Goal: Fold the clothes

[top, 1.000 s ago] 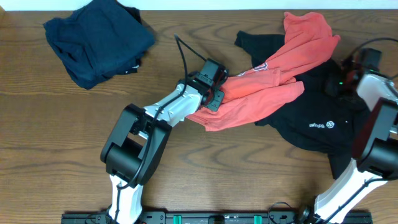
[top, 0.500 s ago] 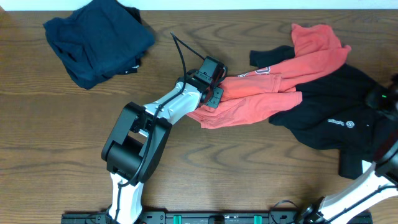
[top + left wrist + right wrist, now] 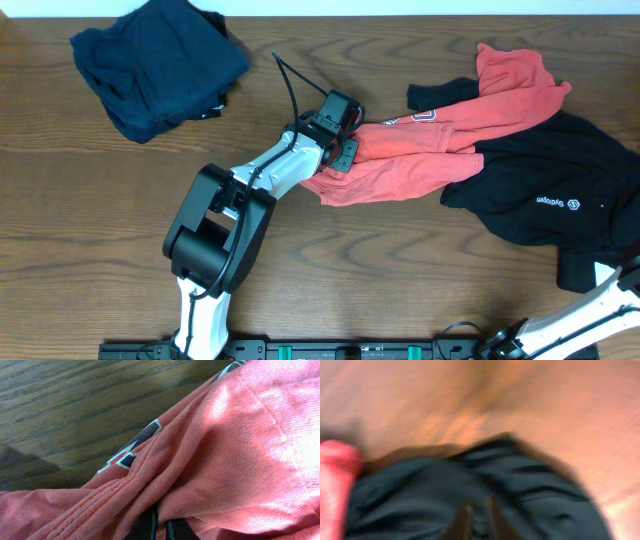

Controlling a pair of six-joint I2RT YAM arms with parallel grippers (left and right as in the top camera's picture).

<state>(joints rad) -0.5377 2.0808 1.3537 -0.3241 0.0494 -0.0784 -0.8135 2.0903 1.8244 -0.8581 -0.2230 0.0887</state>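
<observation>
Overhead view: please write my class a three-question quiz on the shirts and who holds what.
1. Fill in: the navy shirt lies apart from the others, on the robot's ____ side.
2. True or false: the red shirt lies partly on top of the black shirt.
3. Which shirt do the left fingers pinch? A navy, B red, C black.

Key: 1 left; 2 true; 3 B.
</observation>
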